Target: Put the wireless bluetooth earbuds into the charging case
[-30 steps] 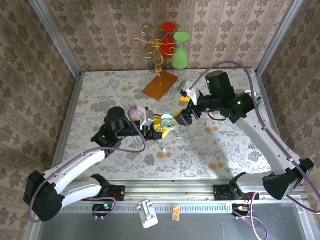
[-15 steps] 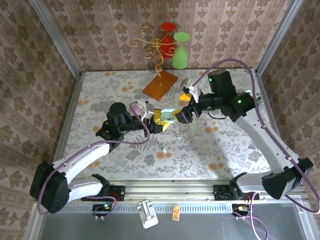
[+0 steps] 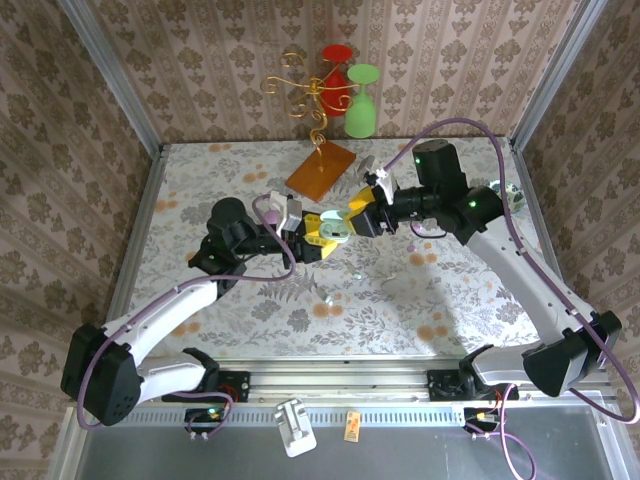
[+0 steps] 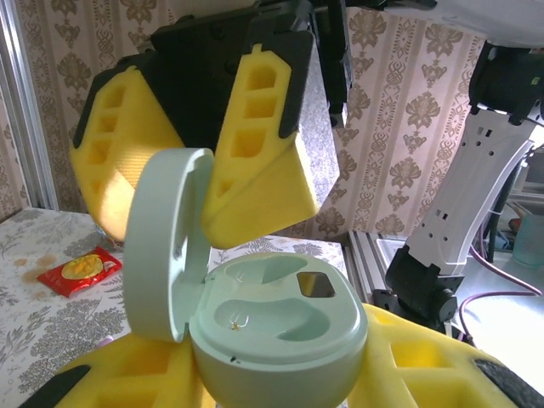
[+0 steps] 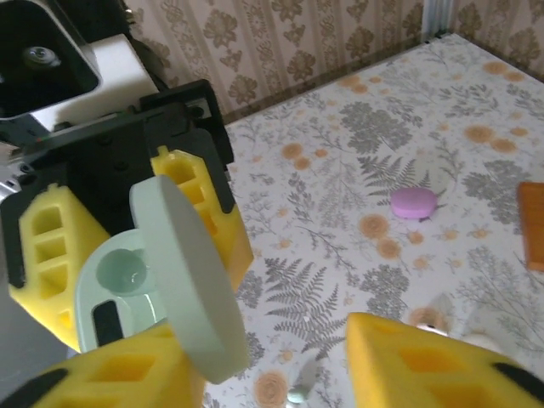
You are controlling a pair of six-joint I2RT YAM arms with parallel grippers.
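Earbuds [image 3: 328,297] likely light, slick, best pinched crosswise; left pincer [image 3: 310,241] clamped on charging case [image 4: 274,340], right pincer [image 3: 351,222] unclear at lid [image 4: 164,242].

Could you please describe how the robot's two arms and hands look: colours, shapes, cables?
The left arm and right arm have white links and black joints, each with a purple cable looping along it. The left hand and right hand carry chunky yellow fingers with rectangular cut-outs, set in black holders. A small green light glows on the right arm.
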